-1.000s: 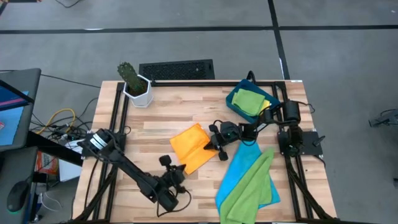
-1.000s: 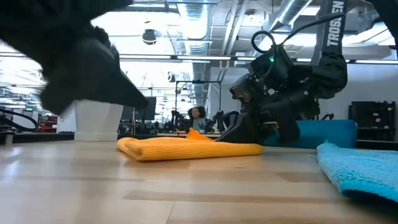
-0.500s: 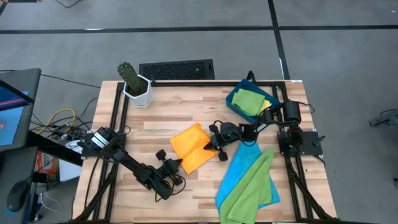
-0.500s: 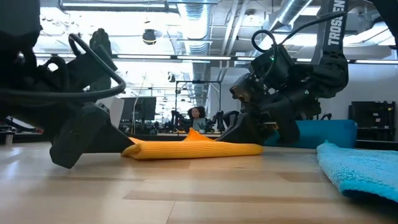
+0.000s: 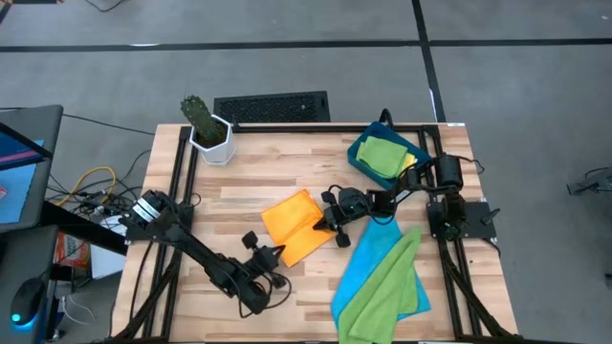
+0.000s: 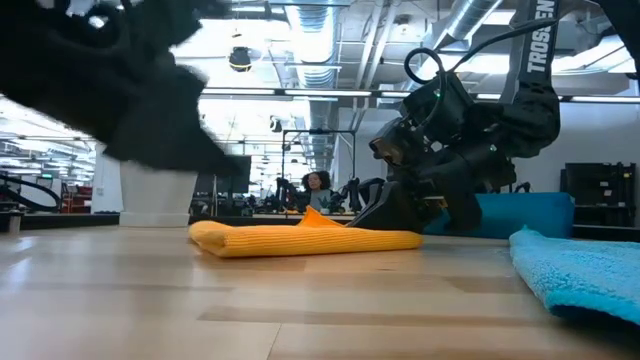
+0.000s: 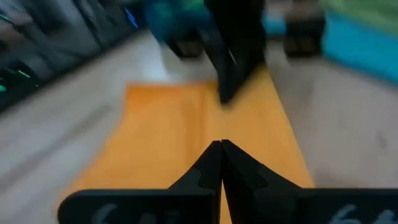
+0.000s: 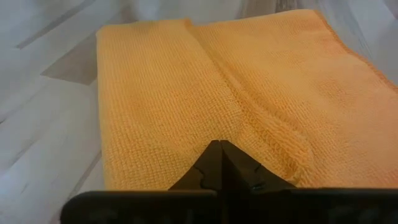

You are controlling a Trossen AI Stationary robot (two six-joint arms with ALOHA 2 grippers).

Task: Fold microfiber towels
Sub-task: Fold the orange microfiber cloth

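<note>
The orange towel [image 5: 295,229] lies folded flat on the wooden table, a low pad in the low view [image 6: 300,238]. My right gripper [image 5: 324,223] is shut with its tips down on the towel's right part. My left gripper [image 5: 274,253] is shut at the towel's near corner and looks along the cloth [image 7: 186,130]. The low view shows it raised off the table, and I see no touch. The blue towel [image 5: 375,256] lies spread at the right, with a lime green towel [image 5: 382,291] lying over it. Another green towel [image 5: 382,153] and the yellow towel [image 5: 409,162] lie in the tray. My right gripper presses its shut fingertips [image 8: 221,152] on the orange towel's top layer near its right edge [image 8: 186,112]. It comes slanting down from the table's right. A raised crease [image 8: 273,134] runs up to the fingers. The towel lies flat on the table.
A dark-blue tray [image 5: 361,143] stands at the far right. A potted cactus [image 5: 207,129] stands at the far left corner. Bare wood [image 5: 239,196] lies left of the orange towel.
My left gripper has moved from near the table's near edge toward the orange towel. Half a second ago its tips were low on the table by the towel's end; now it is raised. The right gripper and the towel have kept still.
</note>
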